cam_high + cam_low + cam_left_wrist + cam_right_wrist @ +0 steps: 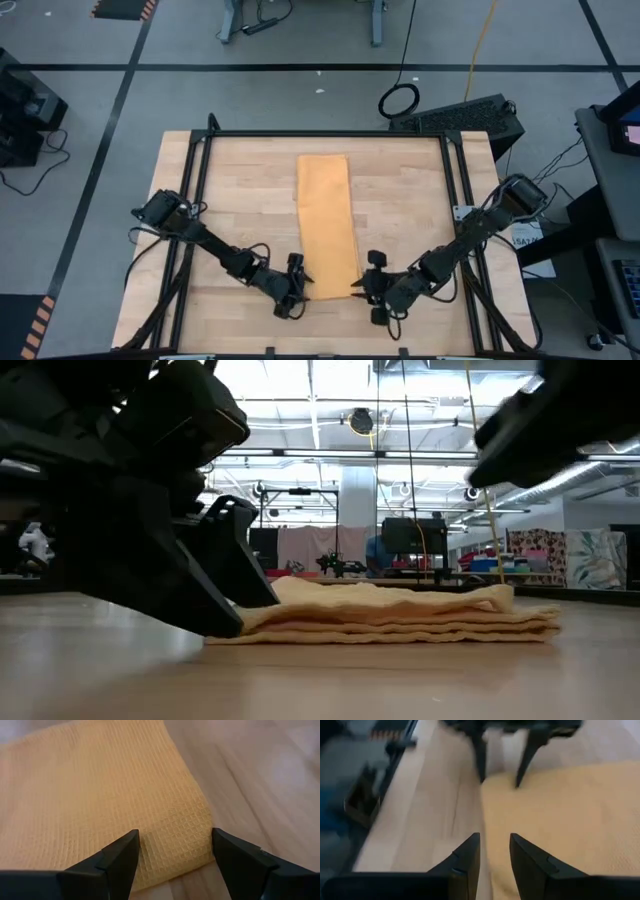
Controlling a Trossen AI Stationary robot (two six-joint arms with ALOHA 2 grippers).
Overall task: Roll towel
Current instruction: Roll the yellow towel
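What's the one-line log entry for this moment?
towel: folded strip, flat, unrolled | left gripper: open, straddling near corner | right gripper: narrow gap, at opposite near corner, nothing held

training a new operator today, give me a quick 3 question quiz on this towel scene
1. True or false: the towel lies folded into a long strip on the table.
2. Which end of the towel are both grippers at? A) the near end, toward the bottom of the high view B) the far end C) the middle
3. Fill in: the left gripper has its fingers spread around a ______ of the towel.

Key:
1. True; the low view shows stacked layers.
2. A; the left gripper and the right gripper flank the near end in the high view.
3. Corner.
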